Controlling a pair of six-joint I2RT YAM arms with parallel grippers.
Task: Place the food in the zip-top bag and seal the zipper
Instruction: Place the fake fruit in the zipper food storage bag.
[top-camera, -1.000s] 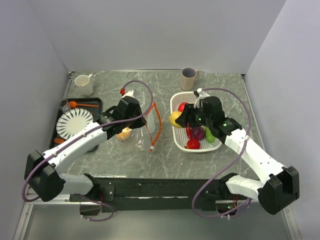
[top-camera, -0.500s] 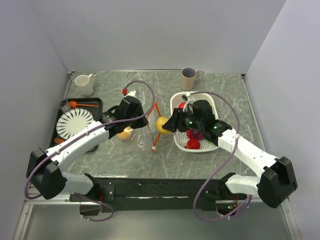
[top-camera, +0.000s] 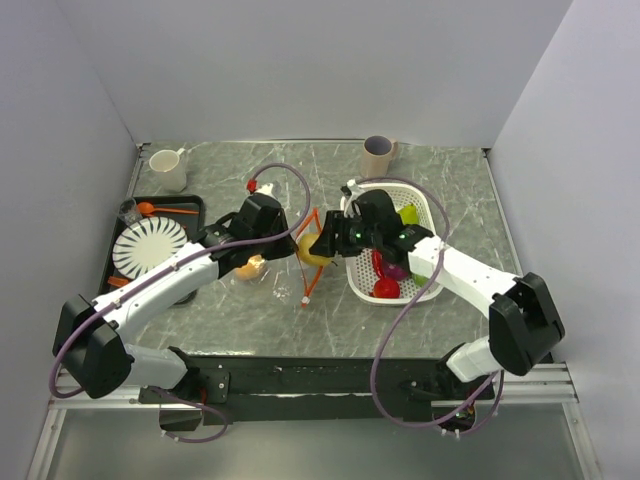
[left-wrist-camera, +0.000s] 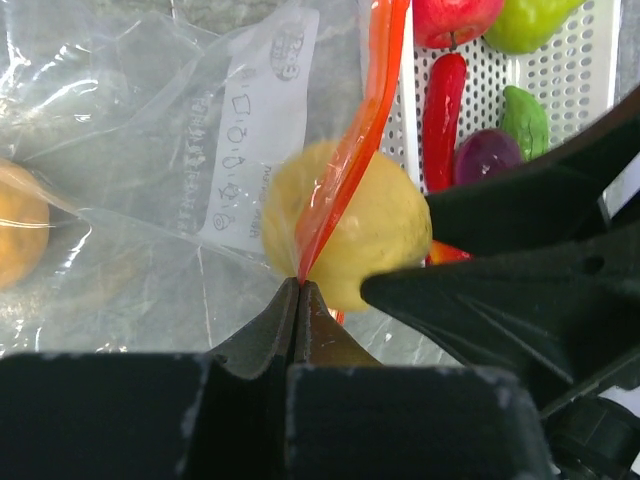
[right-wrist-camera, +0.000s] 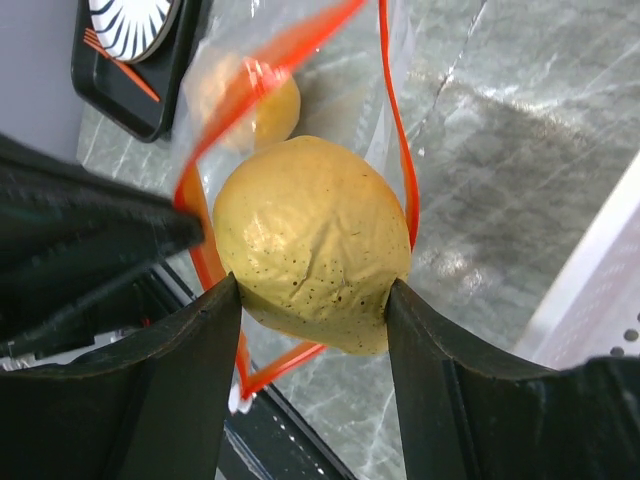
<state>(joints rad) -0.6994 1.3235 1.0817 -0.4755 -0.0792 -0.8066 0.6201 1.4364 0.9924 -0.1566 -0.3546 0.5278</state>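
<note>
My left gripper (top-camera: 297, 248) is shut on the upper zipper (left-wrist-camera: 345, 160) strip of the clear zip-top bag (top-camera: 272, 272) and holds its mouth open. My right gripper (right-wrist-camera: 312, 300) is shut on a yellow lemon (right-wrist-camera: 310, 240) and holds it in the open mouth, framed by the orange-red zipper (right-wrist-camera: 400, 150). The lemon (top-camera: 316, 252) also shows in the left wrist view (left-wrist-camera: 375, 225). An orange fruit (right-wrist-camera: 265, 110) lies inside the bag (left-wrist-camera: 130, 150). The white slider (right-wrist-camera: 235, 400) sits at the near end of the zipper. More food, red (top-camera: 386, 288), purple (top-camera: 397, 268) and green (top-camera: 408, 214), lies in the white basket (top-camera: 432, 228).
A black tray (top-camera: 196, 205) with a striped plate (top-camera: 147, 246) and an orange spoon (top-camera: 150, 209) stands at the left. A white mug (top-camera: 168, 168) and a brown cup (top-camera: 378, 156) stand at the back. The basket sits just right of the bag.
My right gripper has carried the lemon left from the basket into the bag's open mouth. My left gripper still holds the zipper edge up.
</note>
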